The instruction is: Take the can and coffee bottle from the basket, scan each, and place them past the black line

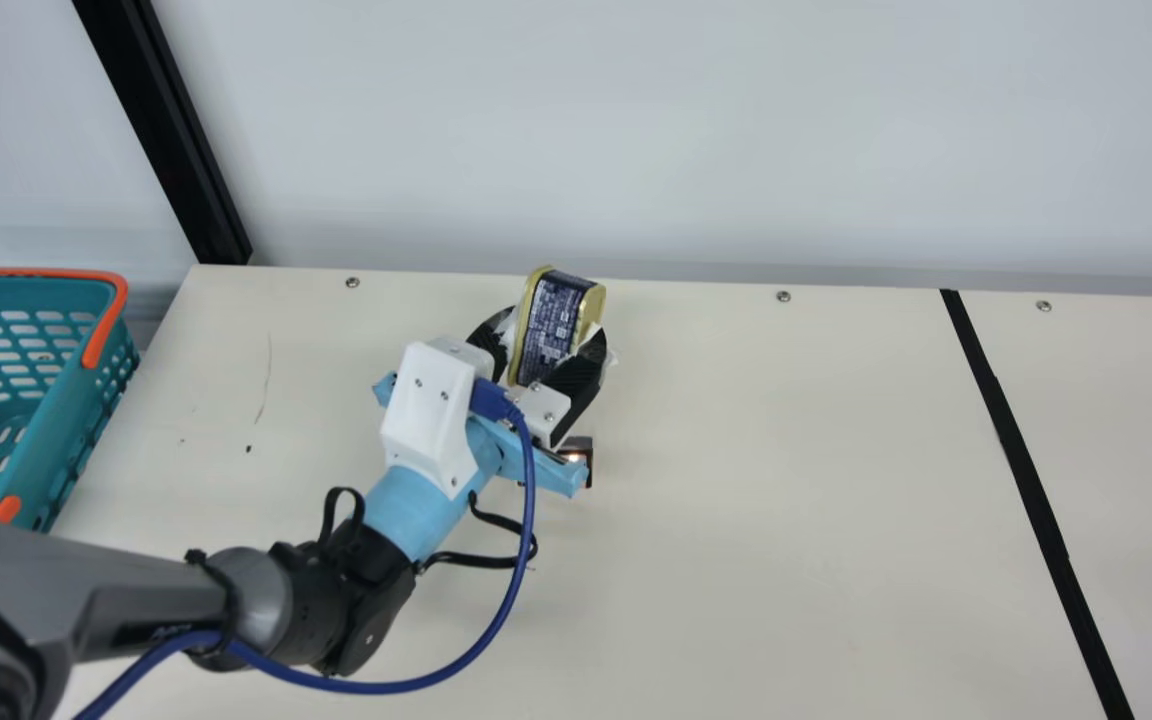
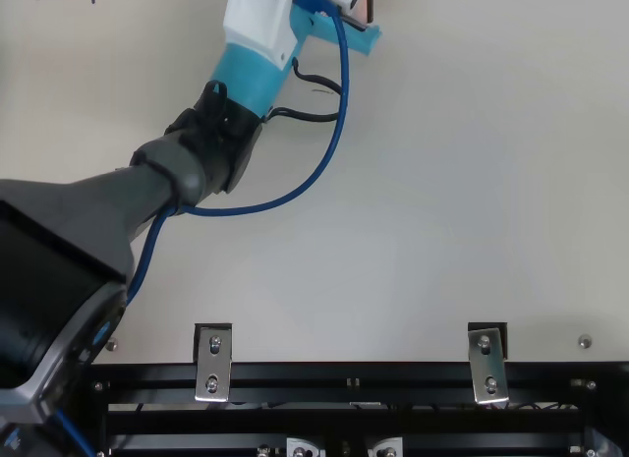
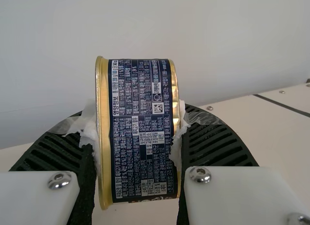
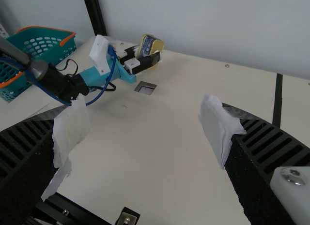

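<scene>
Pinching the can (image 3: pixel 143 130) within the left gripper (image 1: pixel 546 337), apparently at the scanning step.
Held near the scanner window (image 4: pixel 145 88), well short of the black line (image 1: pixel 1035 480); likely needing a code-down turn over it next, then a carry across, with the right gripper (image 4: pixel 145 126) spread.

At the left edge of the worktop (image 1: pixel 786 500), the basket (image 1: pixel 36 435). Behind, the wall (image 1: pixel 636 130), with the post (image 1: pixel 151 120) by the back left corner. In the left tool (image 1: pixel 554 335), between both fingers and near the back edge, the can (image 1: pixel 546 322). Set in the worktop, before the can and right of the basket, the scan window (image 4: pixel 146 88). Well apart to the right, from back to front, the line (image 1: pixel 1036 490). Along the front edge, the rail (image 2: pixel 354 374).
</scene>
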Robot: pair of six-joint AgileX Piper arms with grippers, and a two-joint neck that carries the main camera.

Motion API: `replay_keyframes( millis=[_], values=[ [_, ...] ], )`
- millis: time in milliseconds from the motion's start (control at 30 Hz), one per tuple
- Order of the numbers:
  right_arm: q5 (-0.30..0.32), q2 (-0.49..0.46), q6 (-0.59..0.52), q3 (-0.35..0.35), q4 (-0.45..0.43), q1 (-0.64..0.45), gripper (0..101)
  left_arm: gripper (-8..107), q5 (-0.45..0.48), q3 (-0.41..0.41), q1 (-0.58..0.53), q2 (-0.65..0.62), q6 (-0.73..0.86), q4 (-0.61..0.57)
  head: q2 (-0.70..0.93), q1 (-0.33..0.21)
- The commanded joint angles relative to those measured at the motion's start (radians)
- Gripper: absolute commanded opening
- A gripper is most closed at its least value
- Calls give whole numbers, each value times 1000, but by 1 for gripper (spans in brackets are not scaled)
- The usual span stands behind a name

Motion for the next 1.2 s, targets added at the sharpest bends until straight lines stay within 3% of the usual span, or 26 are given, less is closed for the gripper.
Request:
replay_keyframes(
  millis=[0, 200, 667, 833, 1167],
  values=[
    [0, 0, 0, 0, 0, 0, 101, 10, -26, -1, -4, 11, -4, -8, -3, -3],
    [0, 0, 0, 0, 0, 0, 101, 10, -44, -28, -16, 40, -19, -13, -3, -3],
    [0, 0, 0, 0, 0, 0, 101, 10, 9, -111, -35, 74, -25, 2, -3, -3],
    [0, 0, 0, 0, 0, 0, 101, 10, -5, -80, -44, 58, -15, -3, -3, -3],
    [0, 0, 0, 0, 0, 0, 101, 10, -62, 57, -66, -10, -1, -32, -3, -3]
  ],
)
